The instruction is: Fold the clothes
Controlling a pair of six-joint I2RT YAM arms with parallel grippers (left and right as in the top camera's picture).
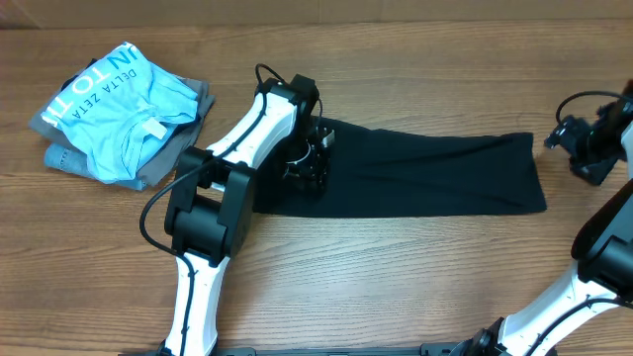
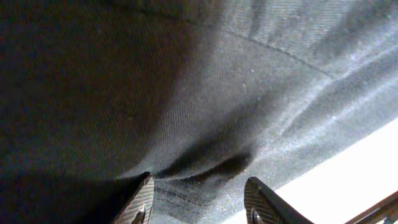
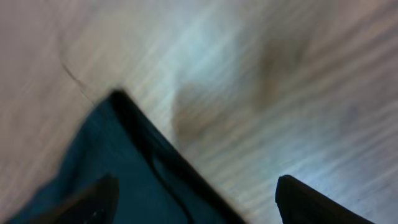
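black cloth [image 1: 425,173] fills left wrist view; only overhead shows folded pile [image 1: 124,114].

You get even, sharp overhead view. Left wrist dim, table [image 2: 354,165] blown out white. Right wrist blurs heavily.

Wooden table [image 1: 396,277], black garment [image 1: 435,173] (flat), seemingly folded clothes stack [image 1: 119,109]
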